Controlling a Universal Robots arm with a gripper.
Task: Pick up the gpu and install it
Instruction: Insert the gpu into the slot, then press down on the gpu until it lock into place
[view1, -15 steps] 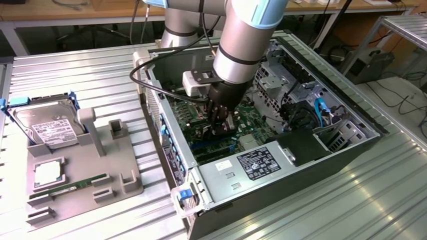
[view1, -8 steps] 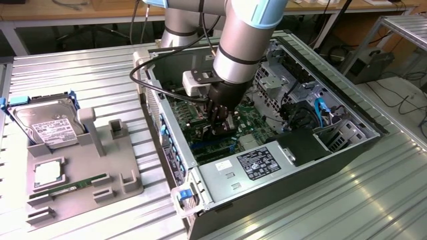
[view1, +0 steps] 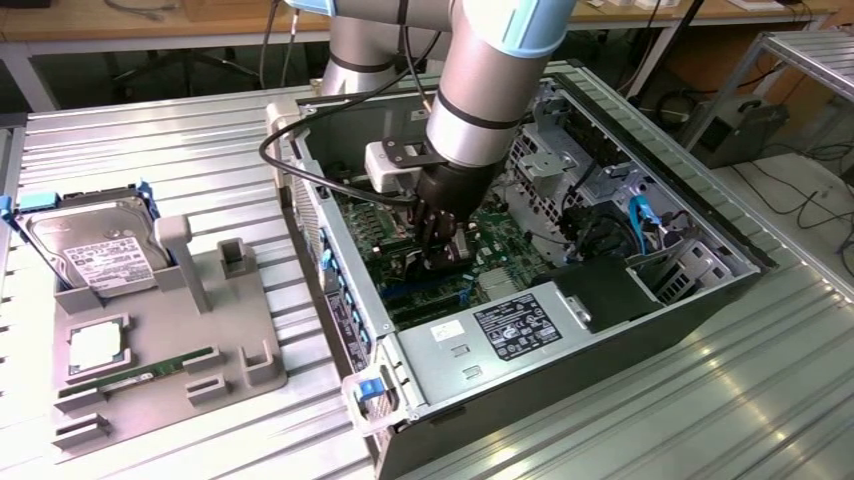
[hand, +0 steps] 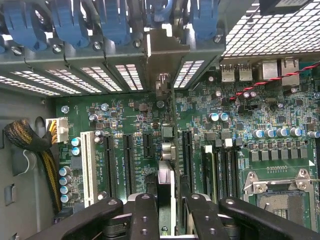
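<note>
Pincer (hand: 165, 200) clamped on the gpu (hand: 165, 145) — edge-on above the motherboard (hand: 125, 120) inside the computer case (view1: 694, 300).

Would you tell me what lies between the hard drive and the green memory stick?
A square silvery processor chip, seen in the exterior view.
</note>
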